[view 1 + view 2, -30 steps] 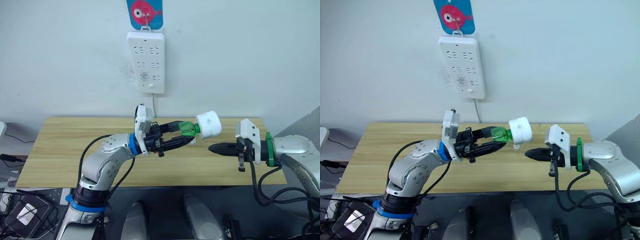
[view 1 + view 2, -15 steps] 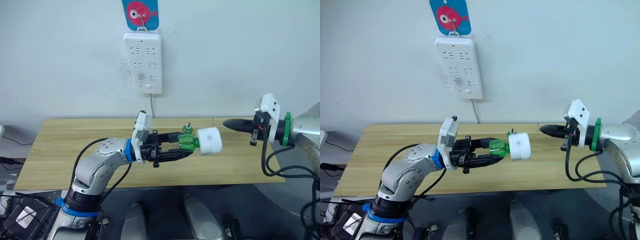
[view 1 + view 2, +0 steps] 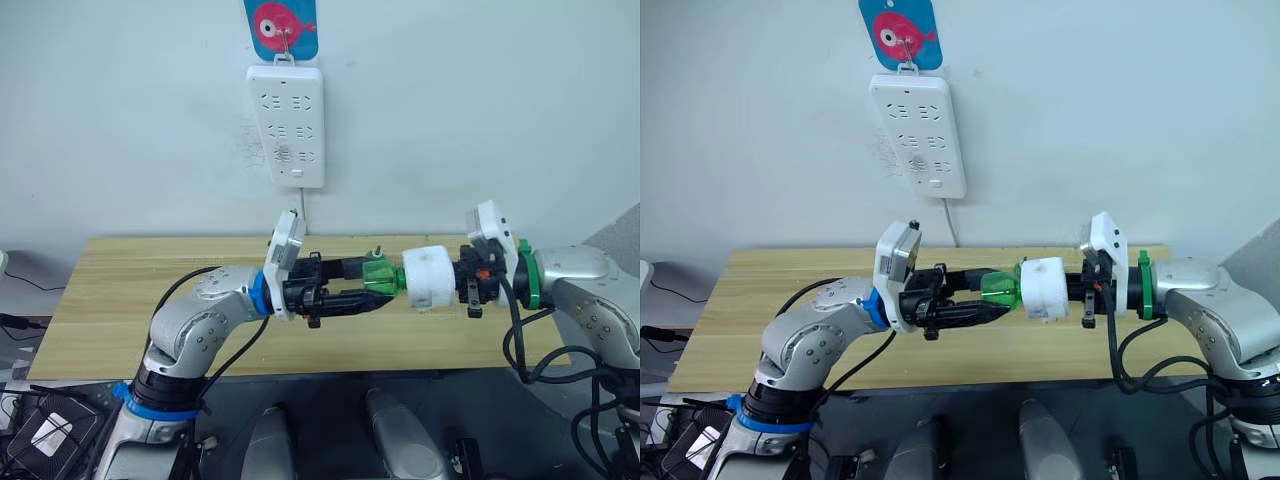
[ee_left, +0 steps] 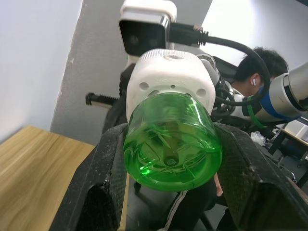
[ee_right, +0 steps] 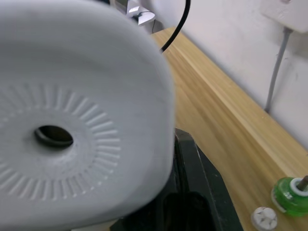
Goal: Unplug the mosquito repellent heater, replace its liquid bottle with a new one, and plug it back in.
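The white mosquito repellent heater (image 3: 428,277) hangs above the table with a clear-green bottle (image 3: 378,277) seated in its base, the bottle's top hidden inside. My left gripper (image 3: 372,284) is shut on that bottle's body (image 4: 171,144). From the other side, my right gripper (image 3: 1072,287) is shut and empty at the heater, whose vented top (image 5: 53,137) faces the right wrist view. Its liquid bottle (image 5: 290,196), green with a thin dark stem, stands on the table behind (image 3: 376,256).
A long white power strip (image 3: 292,125) hangs on the wall above the wooden table (image 3: 130,300), its cord running down. A small white cap (image 5: 263,217) lies beside the standing bottle. A person (image 4: 262,62) sits beyond the table's right end.
My right gripper swung in from the right and reached the heater's top end. The left gripper has kept its hold on the bottle and moved only slightly.
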